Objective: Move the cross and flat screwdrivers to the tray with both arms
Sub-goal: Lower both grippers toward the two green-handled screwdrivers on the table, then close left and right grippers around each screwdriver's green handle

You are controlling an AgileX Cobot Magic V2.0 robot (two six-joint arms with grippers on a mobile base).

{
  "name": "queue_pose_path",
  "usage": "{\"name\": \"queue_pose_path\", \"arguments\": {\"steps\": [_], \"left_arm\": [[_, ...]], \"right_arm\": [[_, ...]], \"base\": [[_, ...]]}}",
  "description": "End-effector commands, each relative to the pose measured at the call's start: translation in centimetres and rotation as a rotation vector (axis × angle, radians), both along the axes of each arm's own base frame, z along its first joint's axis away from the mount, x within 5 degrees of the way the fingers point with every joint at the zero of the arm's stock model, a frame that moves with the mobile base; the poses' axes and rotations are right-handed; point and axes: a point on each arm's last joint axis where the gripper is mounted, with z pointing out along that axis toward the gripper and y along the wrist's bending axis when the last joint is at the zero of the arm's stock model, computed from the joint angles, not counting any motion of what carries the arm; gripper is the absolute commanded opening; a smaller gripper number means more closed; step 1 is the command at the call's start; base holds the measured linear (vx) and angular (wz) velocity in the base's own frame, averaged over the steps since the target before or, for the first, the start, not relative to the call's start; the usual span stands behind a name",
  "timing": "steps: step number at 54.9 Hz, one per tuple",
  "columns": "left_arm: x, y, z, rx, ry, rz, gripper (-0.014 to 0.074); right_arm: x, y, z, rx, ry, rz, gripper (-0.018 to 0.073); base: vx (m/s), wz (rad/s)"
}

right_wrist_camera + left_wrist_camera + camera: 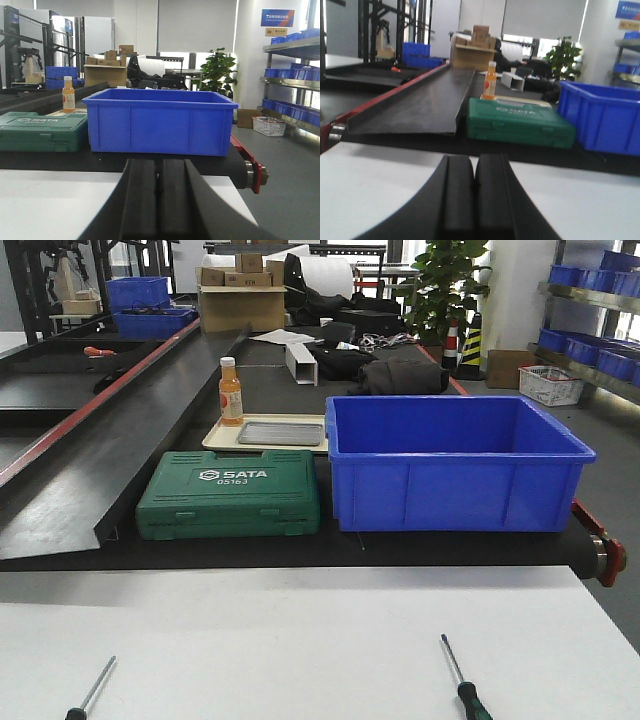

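Two screwdrivers lie on the white table at the near edge of the front view. The left screwdriver (90, 692) and the right screwdriver (461, 678) each show a thin silver shaft and the start of a black-and-green handle. The grey metal tray (281, 433) rests on a beige tray far back on the black belt. My left gripper (474, 161) is shut with nothing in it, well above the white table. My right gripper (159, 165) is also shut and empty. Neither wrist view shows a screwdriver, and the front view shows no gripper.
A green SATA tool case (230, 495) and a deep blue crate (455, 460) stand on the belt between the table and the trays. An orange bottle (231, 392) stands on the beige tray (222, 436). A black ramp (120, 440) slopes at the left.
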Motion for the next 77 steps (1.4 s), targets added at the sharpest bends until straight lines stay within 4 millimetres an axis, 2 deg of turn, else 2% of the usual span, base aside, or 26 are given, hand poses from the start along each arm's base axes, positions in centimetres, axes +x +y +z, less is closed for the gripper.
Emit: {"name": "queue_pose_path", "arguments": {"steps": [1,8,12,16,25,29,40,47,56,63,69,77], "left_arm": [[-1.3,0.0,4.4,-0.009,-0.207,0.001,0.0001],[-1.6,-0.1,7.5,0.0,-0.128,-0.006,0.0036],[-1.2,-0.1,8.4,0.033,-0.021,-0.006,0.0078],[-0.2,-0.1,8.4,0.077,0.076,-0.005,0.0134],[2.5,0.0,7.5,0.163,0.222,-0.009,0.0317],[3.4,0.0,7.3,0.165,0.258,-0.011,0.0395],[5.7,0.1,6.1,0.145,0.368,-0.022,0.0463],[7.8,0.2,5.0,0.137,0.491,-0.032,0.0477],[11.8,0.3,5.1,0.129,0.644,-0.048,0.048],[16.1,0.5,5.1,0.128,0.803,-0.07,0.048],[20.1,0.5,4.0,0.168,0.977,-0.116,0.048],[25.0,0.6,2.3,0.219,1.11,-0.165,0.048]], "right_arm": [[-0.3,0.0,4.1,0.013,-0.046,-0.004,-0.0006],[0.5,-0.2,7.5,0.012,0.065,-0.019,-0.0003],[1.4,-0.2,8.6,0.012,0.12,-0.022,0.0],[2.6,-0.2,9.1,0.011,0.171,-0.024,0.0008],[5.5,-0.2,7.7,0.009,0.333,-0.025,0.0074],[6.9,-0.2,6.8,0.007,0.407,-0.025,0.0143],[9.7,-0.1,4.6,0.01,0.561,-0.024,0.0356],[11.0,-0.1,3.0,0.045,0.661,-0.028,0.0448],[12.1,-0.1,1.5,0.043,0.747,-0.03,0.047],[12.5,-0.1,1.0,0.042,0.774,-0.031,0.047],[12.7,-0.1,0.7,0.042,0.783,-0.03,0.047],[12.7,-0.1,0.5,0.041,0.807,-0.032,0.047]], "base": [[0.0,0.0],[0.0,0.0],[0.0,0.0],[0.0,0.0],[0.0,0.0],[0.0,0.0],[0.0,0.0],[0.0,0.0],[0.0,0.0],[0.0,0.0],[0.0,0.0],[0.0,0.0]]}}
